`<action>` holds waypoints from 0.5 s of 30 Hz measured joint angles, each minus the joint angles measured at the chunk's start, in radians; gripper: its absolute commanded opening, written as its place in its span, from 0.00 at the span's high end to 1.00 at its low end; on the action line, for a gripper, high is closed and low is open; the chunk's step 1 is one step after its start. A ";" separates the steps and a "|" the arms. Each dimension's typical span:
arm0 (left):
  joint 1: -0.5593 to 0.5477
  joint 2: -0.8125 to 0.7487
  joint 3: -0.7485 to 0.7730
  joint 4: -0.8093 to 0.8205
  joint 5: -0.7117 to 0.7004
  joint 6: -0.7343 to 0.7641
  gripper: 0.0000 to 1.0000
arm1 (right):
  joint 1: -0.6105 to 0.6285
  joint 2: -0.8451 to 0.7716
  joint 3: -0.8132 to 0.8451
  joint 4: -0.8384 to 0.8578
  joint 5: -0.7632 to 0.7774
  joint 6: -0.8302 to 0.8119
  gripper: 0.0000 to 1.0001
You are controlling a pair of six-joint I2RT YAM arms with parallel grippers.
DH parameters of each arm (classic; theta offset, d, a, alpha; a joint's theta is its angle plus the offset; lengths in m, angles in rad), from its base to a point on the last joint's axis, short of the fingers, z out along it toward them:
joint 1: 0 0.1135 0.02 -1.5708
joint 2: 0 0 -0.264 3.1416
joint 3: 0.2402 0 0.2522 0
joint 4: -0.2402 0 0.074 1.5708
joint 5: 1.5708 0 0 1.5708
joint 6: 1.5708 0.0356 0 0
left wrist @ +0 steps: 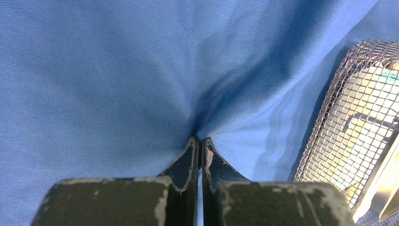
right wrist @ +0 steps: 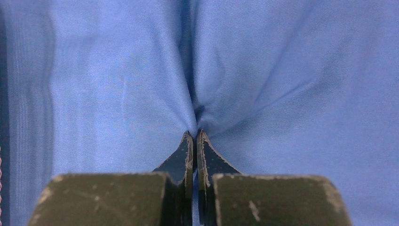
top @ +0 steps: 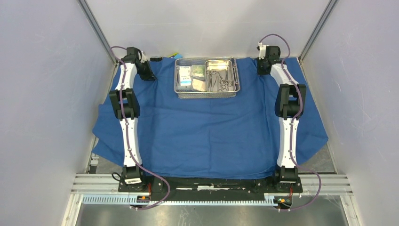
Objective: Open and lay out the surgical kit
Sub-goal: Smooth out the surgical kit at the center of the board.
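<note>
The left gripper (left wrist: 199, 139) fills the near edge of its wrist view. Its two dark, scuffed fingers are pressed together with only a sliver between them, pinching a small fold of the large blue cloth wrap (top: 207, 127). The fabric puckers into creases that run out from the fingertips. The right gripper (right wrist: 194, 133) stands the same way in its own view, jaws closed on a pinch of the same cloth, with folds fanning away from the tips.

From above, the wrap lies opened out flat, spreading wider toward the near side. Both arms reach to the far side, the left one to the far left part of the cloth and the right one to the far right part. Between them, at the far middle of the cloth, sits the rectangular wire-mesh steel tray (top: 207, 96). Its right half holds the smaller steel pan (top: 220, 60) with slim metal scissors-like instruments (top: 221, 81) lying in it. Its left half holds small clear packets (top: 185, 76). In the left wrist view the tray's mesh wall shows just right of the left gripper.
</note>
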State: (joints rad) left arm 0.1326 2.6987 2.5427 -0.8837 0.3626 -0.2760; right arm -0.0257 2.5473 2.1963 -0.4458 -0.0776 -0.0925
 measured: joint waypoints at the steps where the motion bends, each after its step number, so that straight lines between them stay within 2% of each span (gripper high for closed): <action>1: 0.000 0.001 0.002 0.000 0.001 0.000 0.98 | 0.000 0.000 0.001 0.000 0.000 0.001 1.00; 9: 0.002 0.002 0.004 0.001 0.005 -0.002 0.98 | 0.000 0.001 0.001 0.000 0.007 0.010 0.98; 11: 0.002 0.002 0.004 0.000 0.005 -0.004 0.98 | 0.000 0.000 0.001 0.001 0.007 0.011 0.85; 13: 0.003 0.002 0.001 0.003 0.008 -0.010 0.83 | 0.000 -0.002 -0.005 0.006 0.005 0.013 0.62; 15: 0.007 -0.003 -0.018 0.019 0.021 -0.012 0.64 | -0.003 -0.014 -0.035 0.036 0.019 0.004 0.48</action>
State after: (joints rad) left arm 0.1394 2.6953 2.5244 -0.8650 0.3832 -0.2882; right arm -0.0292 2.5336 2.1616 -0.4095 -0.0586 -0.0883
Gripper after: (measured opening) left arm 0.135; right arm 0.343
